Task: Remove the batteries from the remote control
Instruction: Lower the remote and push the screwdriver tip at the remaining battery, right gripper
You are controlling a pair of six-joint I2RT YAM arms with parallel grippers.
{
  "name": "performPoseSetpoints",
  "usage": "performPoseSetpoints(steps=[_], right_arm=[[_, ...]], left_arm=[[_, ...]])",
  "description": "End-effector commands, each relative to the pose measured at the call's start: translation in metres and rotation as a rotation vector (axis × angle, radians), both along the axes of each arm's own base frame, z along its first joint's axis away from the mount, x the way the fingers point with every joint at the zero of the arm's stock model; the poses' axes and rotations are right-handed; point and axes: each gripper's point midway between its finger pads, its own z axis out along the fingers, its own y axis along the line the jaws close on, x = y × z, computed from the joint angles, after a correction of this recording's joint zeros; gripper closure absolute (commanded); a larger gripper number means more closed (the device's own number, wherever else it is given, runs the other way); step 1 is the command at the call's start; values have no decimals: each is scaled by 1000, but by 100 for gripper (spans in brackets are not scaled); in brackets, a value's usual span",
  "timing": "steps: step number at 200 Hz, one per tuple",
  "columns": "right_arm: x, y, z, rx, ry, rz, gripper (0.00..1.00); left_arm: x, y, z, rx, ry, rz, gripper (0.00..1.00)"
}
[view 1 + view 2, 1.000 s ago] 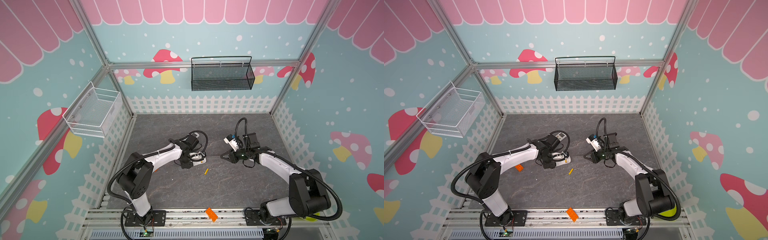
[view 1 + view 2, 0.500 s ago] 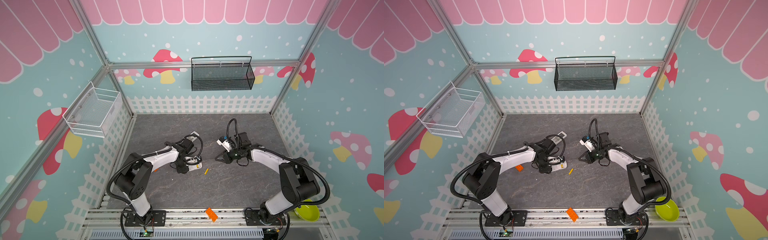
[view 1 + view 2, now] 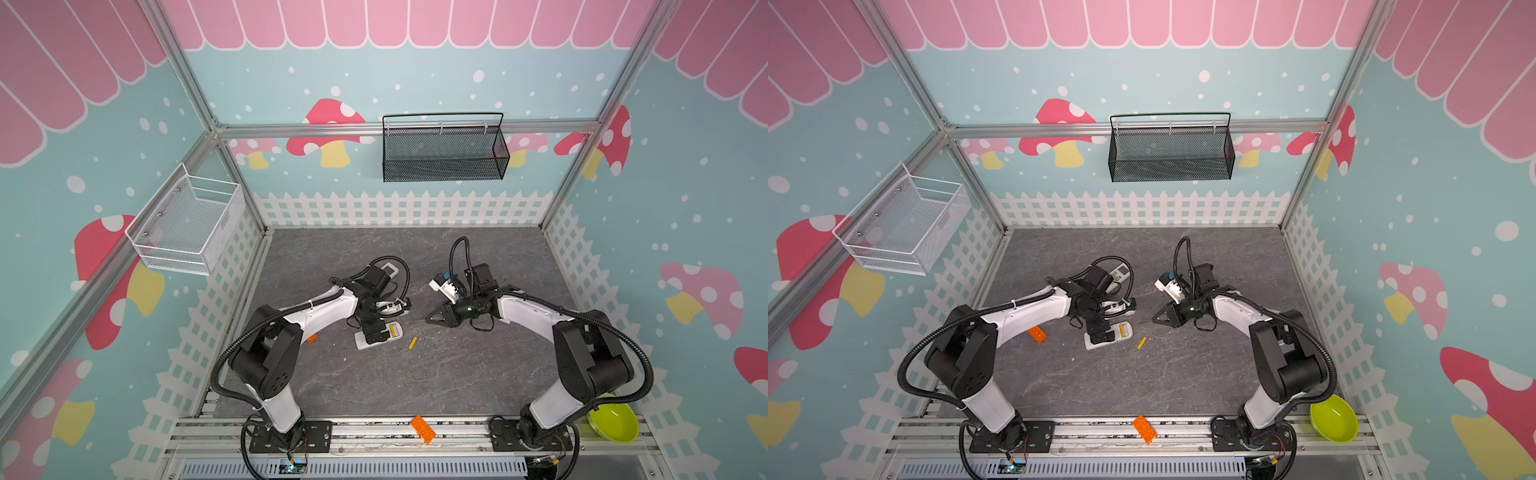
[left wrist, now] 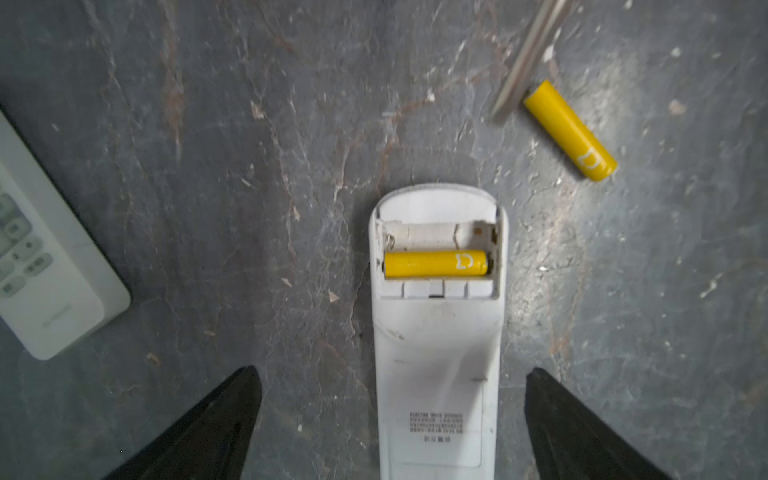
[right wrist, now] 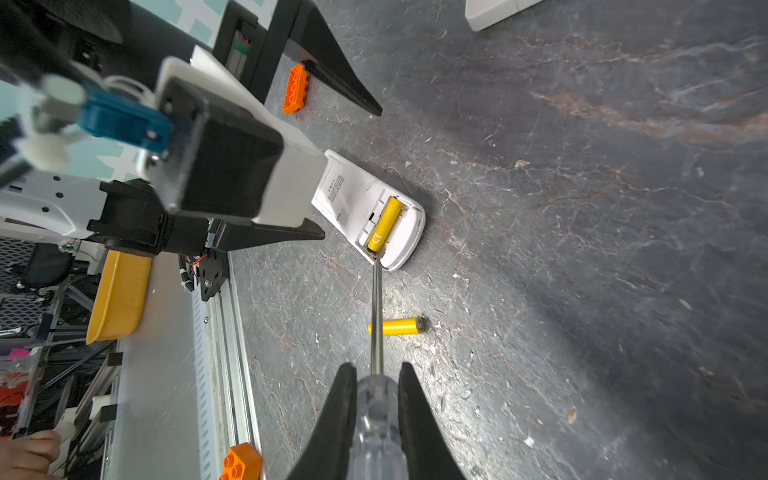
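The remote control lies face down near the middle of the gray counter, with bare surface open all round it and the fenced walls well apart from it. Its back compartment is uncovered at the rounded end, and one yellow battery sits crosswise in the slot farther from that end. A second yellow battery lies loose on the counter just beyond the remote's rounded end, off to one side and not touching it. The left gripper hangs over the remote's other end with its jaws spread wide, one finger on each side of the body, clear of it and holding nothing. The right gripper is closed on the clear handle of a screwdriver, whose shaft points toward the remote's open end; in the left wrist view its tip stops short of the remote, beside the loose battery. Another white remote and an orange brick lie apart from the remote.
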Motion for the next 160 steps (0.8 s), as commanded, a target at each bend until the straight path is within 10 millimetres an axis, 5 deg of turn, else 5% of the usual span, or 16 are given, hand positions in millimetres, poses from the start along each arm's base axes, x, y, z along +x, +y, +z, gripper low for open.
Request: performPoseSetpoints(steps=[1, 34, 90, 160], right_arm=[[-3, 7, 1, 30, 21, 36, 100], [-1, 13, -5, 50, 59, 48, 100], [6, 21, -13, 71, 71, 58, 100], [5, 33, -24, 104, 111, 102, 100]], left_arm=[[3, -26, 0, -118, 48, 28, 1], [5, -39, -6, -153, 61, 15, 1], [-10, -29, -31, -90, 97, -20, 3], [-5, -24, -46, -50, 77, -38, 4]])
